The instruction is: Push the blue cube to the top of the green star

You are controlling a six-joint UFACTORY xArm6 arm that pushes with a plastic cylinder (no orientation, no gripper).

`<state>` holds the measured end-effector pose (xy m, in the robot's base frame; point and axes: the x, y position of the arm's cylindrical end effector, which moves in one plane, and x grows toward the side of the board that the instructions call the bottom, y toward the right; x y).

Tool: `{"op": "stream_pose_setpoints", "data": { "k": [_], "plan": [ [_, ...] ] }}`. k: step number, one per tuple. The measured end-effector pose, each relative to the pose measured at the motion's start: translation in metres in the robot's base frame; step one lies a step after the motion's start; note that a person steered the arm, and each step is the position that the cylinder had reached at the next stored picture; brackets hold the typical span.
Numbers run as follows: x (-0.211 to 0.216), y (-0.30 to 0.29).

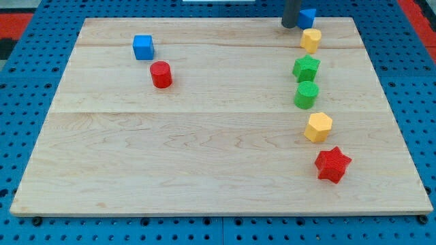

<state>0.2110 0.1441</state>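
Note:
A blue cube [143, 47] sits at the board's upper left. A second blue block [307, 18], its shape unclear, lies at the top edge on the right. The green star [306, 67] is on the right side, below a yellow block [310, 39]. My tip [290, 26] stands at the top edge, just left of the second blue block and close to it or touching it. It is above and a little left of the yellow block and the green star. The blue cube is far to the tip's left.
A red cylinder [161, 74] lies just below and right of the blue cube. Under the green star, a green cylinder [306, 94], a yellow hexagon [318, 126] and a red star [332, 164] run down the right side. The wooden board [204, 150] rests on blue pegboard.

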Motion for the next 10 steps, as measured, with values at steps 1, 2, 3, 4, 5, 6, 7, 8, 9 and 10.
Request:
{"op": "stream_pose_setpoints", "data": {
  "k": [1,2,3,4,5,6,7,8,9,10],
  "plan": [
    [-0.014,-0.013],
    [-0.018,-0.034],
    [-0.018,-0.073],
    [-0.018,-0.155],
    [-0.018,-0.228],
    [0.003,-0.303],
    [0.038,-0.361],
    [0.08,-0.36],
    [0.092,-0.302],
    [0.084,-0.257]
  ]
}}
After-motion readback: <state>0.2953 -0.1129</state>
